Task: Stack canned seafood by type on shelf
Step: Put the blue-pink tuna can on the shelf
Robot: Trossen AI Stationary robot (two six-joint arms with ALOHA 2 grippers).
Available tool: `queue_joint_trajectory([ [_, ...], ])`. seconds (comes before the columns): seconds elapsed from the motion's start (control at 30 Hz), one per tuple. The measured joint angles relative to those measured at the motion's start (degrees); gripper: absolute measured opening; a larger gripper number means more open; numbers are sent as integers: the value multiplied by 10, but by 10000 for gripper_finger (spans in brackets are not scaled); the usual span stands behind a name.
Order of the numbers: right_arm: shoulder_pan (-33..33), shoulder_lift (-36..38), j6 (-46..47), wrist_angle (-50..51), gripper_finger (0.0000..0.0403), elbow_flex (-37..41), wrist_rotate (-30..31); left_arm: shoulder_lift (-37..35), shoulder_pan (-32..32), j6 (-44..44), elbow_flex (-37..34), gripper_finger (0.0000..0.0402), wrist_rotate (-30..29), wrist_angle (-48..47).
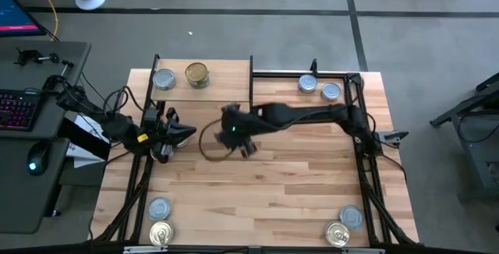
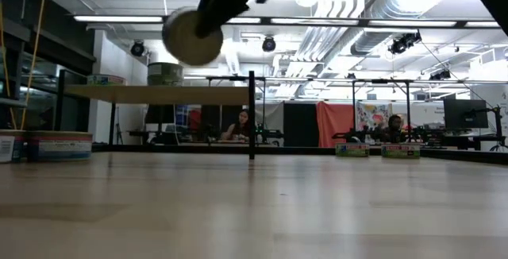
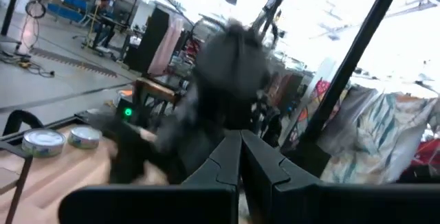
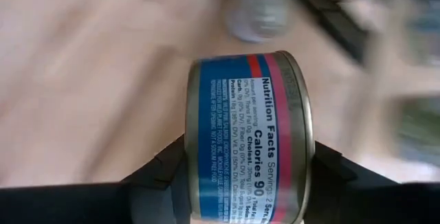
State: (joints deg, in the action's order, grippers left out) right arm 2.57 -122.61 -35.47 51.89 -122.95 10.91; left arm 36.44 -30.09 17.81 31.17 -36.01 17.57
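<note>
High view: right hand [image 1: 234,133] sits over mid-worktop [image 1: 257,184], just in front of the shelf [image 1: 226,79], where two tins [image 1: 164,79] stand; left hand [image 1: 175,135] closed, holding nothing, beside it. Low view: right hand carries a tin [image 2: 192,36] in the air, above shelf height. Right wrist view: both fingers [image 4: 161,169] clamp the blue-labelled tin's flat ends.

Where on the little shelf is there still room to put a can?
The shelf is bare on its right half, from the gold-topped tin across to the right edge. Its left end is crowded: a silver-topped tin sits right beside the gold one. The right claw holds a blue-labelled tin.
</note>
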Motion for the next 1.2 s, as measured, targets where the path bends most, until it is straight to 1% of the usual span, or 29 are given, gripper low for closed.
queue_joint_trajectory([
  [0.1, -25, 9, -26, -50, 169, 0, 80, -18, 0, 20, 0, 0, 8, -41],
  [0.17, -45, 9, -49, -90, 169, 0, 120, -28, 0, 31, 0, 0, 8, -67],
  [0.3, -89, -8, -69, -154, 169, -1, 163, -34, 0, 31, 0, 0, -6, -76],
  [0.4, -119, -33, -70, -178, 169, 0, 205, -34, 0, 31, 0, 0, -7, -75],
  [0.57, -151, -60, -70, -208, 169, 0, 211, -34, 0, 31, 0, 0, -8, -75],
  [0.7, -154, -78, -68, -211, 198, 0, 221, -34, 0, 31, 0, 0, -9, -75],
  [0.83, -149, -78, -68, -209, 221, 0, 216, -33, 0, 31, 0, 0, -9, -75],
  [1.03, -137, -78, -49, -201, 226, 0, 229, -33, 0, 30, 0, 0, -9, -78],
  [1.2, -132, -78, -27, -160, 227, 0, 227, -33, 0, 30, 0, 0, -9, -80],
])
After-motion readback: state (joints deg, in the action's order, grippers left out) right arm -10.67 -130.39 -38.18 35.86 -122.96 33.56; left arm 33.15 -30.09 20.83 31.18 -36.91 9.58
